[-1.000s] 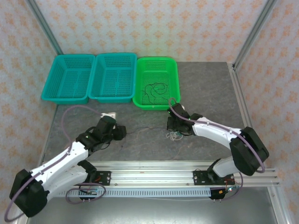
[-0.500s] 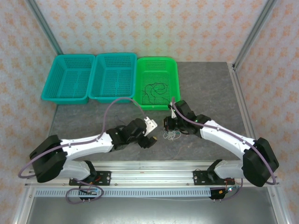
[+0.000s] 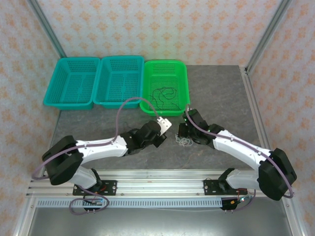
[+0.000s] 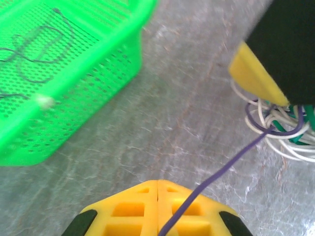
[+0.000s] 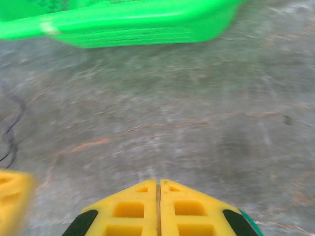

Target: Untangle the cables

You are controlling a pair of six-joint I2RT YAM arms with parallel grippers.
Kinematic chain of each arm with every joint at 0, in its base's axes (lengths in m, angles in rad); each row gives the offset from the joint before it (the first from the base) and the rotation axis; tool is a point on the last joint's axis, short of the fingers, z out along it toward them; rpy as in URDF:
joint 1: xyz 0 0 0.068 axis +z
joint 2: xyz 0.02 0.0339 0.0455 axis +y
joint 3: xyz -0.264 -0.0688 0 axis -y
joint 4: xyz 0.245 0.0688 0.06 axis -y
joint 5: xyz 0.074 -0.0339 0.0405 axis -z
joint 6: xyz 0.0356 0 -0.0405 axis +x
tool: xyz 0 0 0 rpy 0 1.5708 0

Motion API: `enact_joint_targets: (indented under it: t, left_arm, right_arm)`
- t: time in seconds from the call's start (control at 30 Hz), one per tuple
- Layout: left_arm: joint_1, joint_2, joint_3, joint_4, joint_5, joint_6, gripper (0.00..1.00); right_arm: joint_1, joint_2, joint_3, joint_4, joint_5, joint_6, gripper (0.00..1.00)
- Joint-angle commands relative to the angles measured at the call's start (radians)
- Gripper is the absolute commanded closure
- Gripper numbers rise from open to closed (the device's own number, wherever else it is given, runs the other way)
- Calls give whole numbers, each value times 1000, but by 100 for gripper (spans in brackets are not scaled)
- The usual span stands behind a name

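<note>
The cables (image 3: 184, 142) are a small clump of cream-white, green and purple wires (image 4: 288, 140) on the grey table in front of the green basket. My right gripper (image 3: 182, 133) sits shut right over the clump, and the wires hang from under its yellow finger (image 4: 253, 76). Its jaws (image 5: 158, 182) meet with no gap. My left gripper (image 3: 166, 136) is just left of the clump, jaws pressed together (image 4: 157, 183). One taut purple cable (image 4: 231, 160) runs from the clump across its right finger to the seam.
The green basket (image 3: 183, 83) stands just behind both grippers with loose black cable (image 3: 162, 93) in it. Two teal baskets (image 3: 71, 81) (image 3: 119, 81) stand to its left. A black wire (image 5: 12, 128) lies on the table left of the right gripper.
My left arm has swung from the left side of the table over to the clump, its jaws opening on the way and shutting now. The right gripper has risen slightly.
</note>
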Motion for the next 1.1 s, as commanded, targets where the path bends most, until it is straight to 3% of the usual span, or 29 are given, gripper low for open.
enact_joint_targets:
  t: [0.0,0.13,0.33,0.53,0.77,0.9,1.07]
  left_arm:
    - [29,-128,-30,-36,-131,-105,100]
    - [108,-257,-94,-89,-131,-202,100]
    - [239,-414,-166,-152,-87,-321,100]
    - [243,-440,-135,-143,19,-351,100]
    - [254,-428,-29,-161,22,-373,100]
    - [308,-434,60,-280,-62,-397,100]
    - [419,-462,98,-347,-56,-445,100]
  right_arm:
    - [-15,-24,-76,-65,263,166,100]
    - [-107,-24,-134,-115,327,292,100]
    - [-344,-61,-219,-84,189,357,100]
    - [-355,-62,-250,18,90,334,100]
    - [-357,-42,-264,17,82,357,100]
    - [-394,-54,-274,-10,104,418,99]
    - [-467,-54,-269,-59,108,454,99]
